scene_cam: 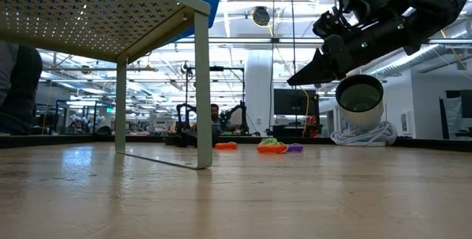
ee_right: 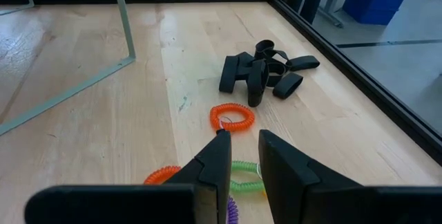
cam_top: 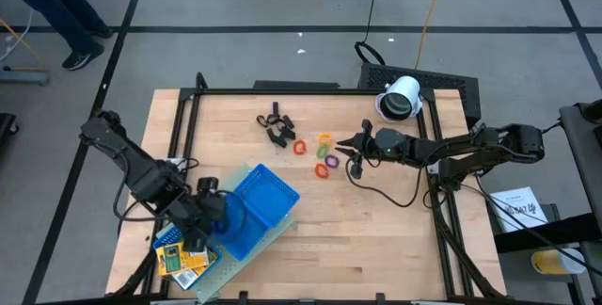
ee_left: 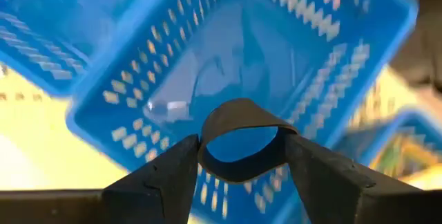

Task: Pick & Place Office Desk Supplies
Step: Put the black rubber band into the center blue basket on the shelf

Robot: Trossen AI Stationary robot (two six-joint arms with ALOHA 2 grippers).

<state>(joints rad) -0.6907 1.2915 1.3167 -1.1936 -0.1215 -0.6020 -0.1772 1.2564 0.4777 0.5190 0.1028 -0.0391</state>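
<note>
Between the left gripper's point(ee_left: 240, 175) parted fingers point(ee_left: 166, 175) sits a black band loop point(ee_left: 240, 140), touching both, directly above the blue basket point(ee_left: 138, 106), so the drop goes straight down. The right gripper point(ee_right: 240, 156), fingers nearly together and empty, hovers over the coloured rings point(cam_top: 323, 154), the orange ring point(ee_right: 232, 117) just ahead on the worktop point(cam_top: 376, 230).

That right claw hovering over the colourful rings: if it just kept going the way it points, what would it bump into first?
Probably the orange coiled ring, lying just ahead of the right gripper; the pile of black band loops lies farther on. Depth is uncertain.
</note>
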